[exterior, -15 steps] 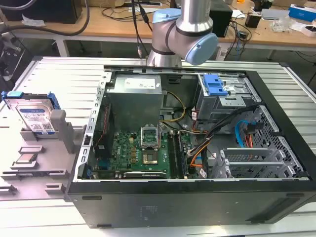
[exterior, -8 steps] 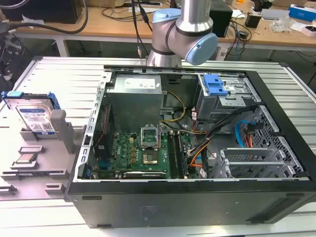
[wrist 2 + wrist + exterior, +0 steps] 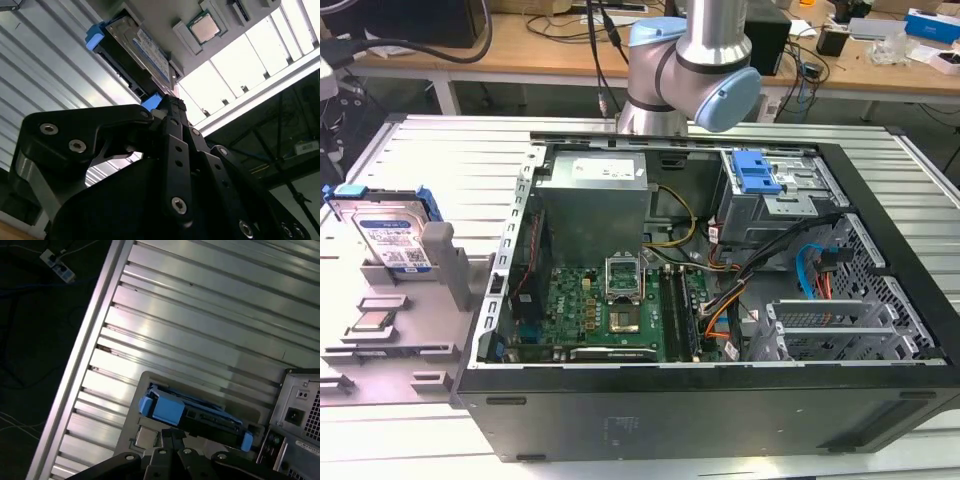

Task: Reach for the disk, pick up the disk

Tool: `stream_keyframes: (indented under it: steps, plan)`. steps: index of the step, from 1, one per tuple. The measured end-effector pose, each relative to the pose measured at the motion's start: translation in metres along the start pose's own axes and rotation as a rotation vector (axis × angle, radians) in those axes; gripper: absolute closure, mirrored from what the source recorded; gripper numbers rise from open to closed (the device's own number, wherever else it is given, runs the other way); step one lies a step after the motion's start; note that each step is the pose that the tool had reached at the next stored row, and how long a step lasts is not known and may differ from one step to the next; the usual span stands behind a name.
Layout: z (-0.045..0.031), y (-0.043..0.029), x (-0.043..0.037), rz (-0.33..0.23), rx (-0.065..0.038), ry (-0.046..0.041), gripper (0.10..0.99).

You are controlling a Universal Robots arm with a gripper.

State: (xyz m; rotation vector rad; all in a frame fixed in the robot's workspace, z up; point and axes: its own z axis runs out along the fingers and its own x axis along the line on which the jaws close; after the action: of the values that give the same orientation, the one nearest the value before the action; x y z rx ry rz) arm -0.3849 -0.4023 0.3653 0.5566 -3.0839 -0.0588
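Upright but tilted back, the disk [image 3: 390,235] leans in a grey plastic holder [image 3: 420,350] just beside the open computer case [image 3: 720,420], on the exterior view's left of it. It is a flat silver metal rectangle with a white-and-blue label, and a blue plastic bracket wraps its edges and ends in a blocky tab at the top corner. In both wrist views the disk [image 3: 210,422] [image 3: 140,50] shows its thin dark edge and that blue frame. Its top edge and the face turned away from the case stand free, while its lower edge sits in the holder's slot, with a grey post against the side nearer the case. A small square silver chip [image 3: 372,322] [image 3: 205,27] lies flat in a recess of the same holder, apart from the disk. On the disk's far side from the case, the ribbed aluminium table [image 3: 450,160] [image 3: 200,315] runs on in long bright grooves to its rail. The black gripper [image 3: 171,435] [image 3: 172,105] points at the disk's blue corner without touching it, its jaws together on nothing. The grey-and-blue arm [image 3: 690,70] rises behind the case.
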Motion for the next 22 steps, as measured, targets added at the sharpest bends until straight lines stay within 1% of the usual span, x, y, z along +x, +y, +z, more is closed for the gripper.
stream_keyframes:
  steps: [4,7,11,13,16,17,20,22]
  plan:
    - [0.0000,0.0000,0.0000,-0.050,0.000,0.0020,0.980]
    - [0.0000,0.0000,0.0000,-0.114,0.000,0.0044,0.980]
    - [0.0000,0.0000,0.0000,-0.183,0.000,0.0070,0.980]
    - [0.0000,0.0000,0.0000,-0.206,0.000,0.0079,0.980]
    - [0.0000,0.0000,0.0000,-0.258,0.000,0.0098,0.980]
    - [0.0000,0.0000,0.0000,-0.266,0.000,0.0101,0.980]
    - [0.0000,0.0000,0.0000,-0.329,0.000,0.0126,0.980]
    - [0.0000,0.0000,0.0000,-0.349,0.000,0.0133,0.980]
